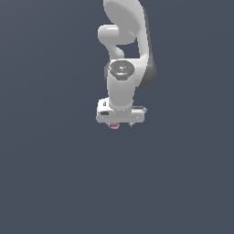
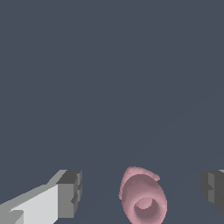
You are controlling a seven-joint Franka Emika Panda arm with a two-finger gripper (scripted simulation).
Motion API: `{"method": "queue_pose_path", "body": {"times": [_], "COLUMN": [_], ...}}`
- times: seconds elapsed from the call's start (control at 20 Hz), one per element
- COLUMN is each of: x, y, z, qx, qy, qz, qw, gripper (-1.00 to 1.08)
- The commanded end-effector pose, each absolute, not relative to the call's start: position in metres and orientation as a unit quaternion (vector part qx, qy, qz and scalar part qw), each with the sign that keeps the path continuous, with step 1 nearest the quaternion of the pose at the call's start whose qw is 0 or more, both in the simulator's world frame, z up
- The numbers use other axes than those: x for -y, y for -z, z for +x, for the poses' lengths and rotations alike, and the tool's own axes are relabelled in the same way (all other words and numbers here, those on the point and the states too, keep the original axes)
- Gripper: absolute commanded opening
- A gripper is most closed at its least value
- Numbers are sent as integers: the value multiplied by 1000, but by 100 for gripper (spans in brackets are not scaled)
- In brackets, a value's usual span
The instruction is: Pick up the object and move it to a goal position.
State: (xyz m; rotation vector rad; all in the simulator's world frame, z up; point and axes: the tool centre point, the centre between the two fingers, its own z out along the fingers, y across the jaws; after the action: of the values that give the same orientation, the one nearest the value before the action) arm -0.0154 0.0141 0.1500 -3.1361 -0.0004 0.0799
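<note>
The object (image 2: 142,197) is a small dusty-pink rounded lump with a hollow centre. In the wrist view it lies between my two fingers, with a gap on each side, touching neither. In the exterior view only a sliver of the object (image 1: 114,125) shows under the white hand. My gripper (image 2: 141,190) is open, with one dark pad (image 2: 70,192) on one side and the other pad (image 2: 213,189) at the frame edge. In the exterior view my gripper (image 1: 119,123) points straight down over the object.
The ground is a plain dark blue-grey surface (image 1: 55,173) in both views. The white arm (image 1: 125,45) rises behind the hand at the top of the exterior view. No other object shows.
</note>
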Motion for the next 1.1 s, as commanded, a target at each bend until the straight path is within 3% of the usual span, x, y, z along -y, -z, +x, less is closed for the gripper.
{"method": "queue_pose_path", "body": {"times": [0.0,1.05], "x": [-14,-11], "y": [-150,-143], "z": [-15,-27], "qx": [0,-29], "qy": [-25,-14], "qz": [-1000,-999], "qw": [2,13], "gripper": [100,100]}}
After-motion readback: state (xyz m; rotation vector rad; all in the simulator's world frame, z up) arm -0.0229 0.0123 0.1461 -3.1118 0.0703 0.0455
